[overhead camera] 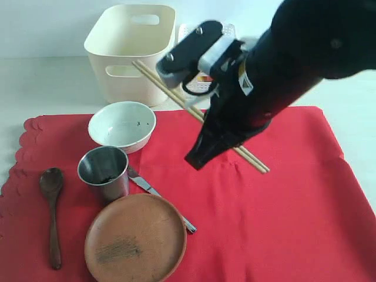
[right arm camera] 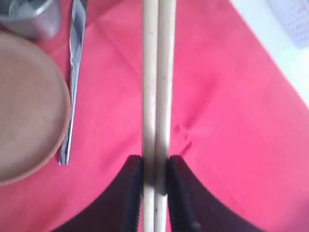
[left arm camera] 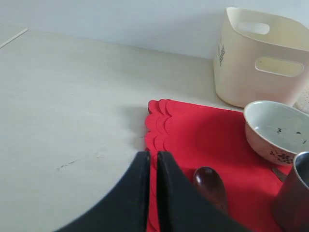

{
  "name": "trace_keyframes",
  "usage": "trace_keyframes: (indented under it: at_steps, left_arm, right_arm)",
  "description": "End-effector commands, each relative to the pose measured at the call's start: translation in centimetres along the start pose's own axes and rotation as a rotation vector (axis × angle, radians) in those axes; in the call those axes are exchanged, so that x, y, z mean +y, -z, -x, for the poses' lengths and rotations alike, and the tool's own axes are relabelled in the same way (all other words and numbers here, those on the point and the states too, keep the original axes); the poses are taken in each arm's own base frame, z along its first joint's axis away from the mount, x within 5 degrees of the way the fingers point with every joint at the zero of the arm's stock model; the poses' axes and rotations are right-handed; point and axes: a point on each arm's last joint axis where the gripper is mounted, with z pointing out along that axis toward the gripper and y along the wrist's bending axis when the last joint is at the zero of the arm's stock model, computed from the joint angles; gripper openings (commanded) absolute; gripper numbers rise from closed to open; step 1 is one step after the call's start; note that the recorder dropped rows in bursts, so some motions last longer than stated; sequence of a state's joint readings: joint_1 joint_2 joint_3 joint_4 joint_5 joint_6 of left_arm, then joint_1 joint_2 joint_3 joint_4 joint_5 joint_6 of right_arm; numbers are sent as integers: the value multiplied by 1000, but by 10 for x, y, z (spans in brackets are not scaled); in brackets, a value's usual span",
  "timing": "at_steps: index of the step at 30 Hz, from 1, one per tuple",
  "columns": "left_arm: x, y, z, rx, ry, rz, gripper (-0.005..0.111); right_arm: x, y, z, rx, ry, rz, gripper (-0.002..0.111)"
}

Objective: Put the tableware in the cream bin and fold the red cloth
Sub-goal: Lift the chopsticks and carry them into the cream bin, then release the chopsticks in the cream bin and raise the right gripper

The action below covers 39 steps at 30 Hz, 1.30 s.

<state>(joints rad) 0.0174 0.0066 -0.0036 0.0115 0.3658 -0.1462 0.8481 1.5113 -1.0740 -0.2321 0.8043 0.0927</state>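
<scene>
Tableware transfer in hand: chopsticks [right arm camera: 157, 72] pinched between the narrowly set jaws of the right gripper [right arm camera: 155, 162], aloft just before the cream bin [overhead camera: 123, 91], next likely needing carriage over its rim and release; left gripper [left arm camera: 152, 159] closed on nothing, well apart from the bin.

The exterior camera is looking obliquely down; the left wrist is facing the cream bin [left arm camera: 241, 82] from low; the right wrist is closely overlooking the chopsticks [right arm camera: 157, 72]; all 3 are sharing the red cloth [overhead camera: 282, 223].
</scene>
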Motion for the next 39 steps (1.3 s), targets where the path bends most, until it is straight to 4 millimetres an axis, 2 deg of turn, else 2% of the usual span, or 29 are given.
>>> trace_keyframes:
  at_steps: [1, 6, 11, 18, 24, 31, 34, 39]
  left_arm:
    - [0, 0, 0, -8, -1, 1, 8]
    - [0, 0, 0, -8, -1, 1, 8]
    - [0, 0, 0, -8, -1, 1, 8]
    - [0, 0, 0, -8, -1, 1, 8]
    - [0, 0, 0, -8, -1, 1, 8]
    - [0, 0, 0, -8, -1, 1, 8]
    - [0, 0, 0, -8, -1, 1, 8]
    - [0, 0, 0, -8, -1, 1, 8]
  right_arm:
    - [-13, 20, 32, -118, -35, -27, 0]
    - [-36, 27, 75, -270, -94, -56, 0]
    - [-45, 20, 117, -366, -114, -62, 0]
    - [-48, -19, 173, -453, -112, -70, 0]
    - [-57, -51, 210, -568, -105, -150, 0]
    - [-86, -95, 231, -665, -211, -191, 0]
    - [-91, -104, 235, -683, -242, -230, 0]
    - [-87, -112, 235, -687, -241, -326, 0]
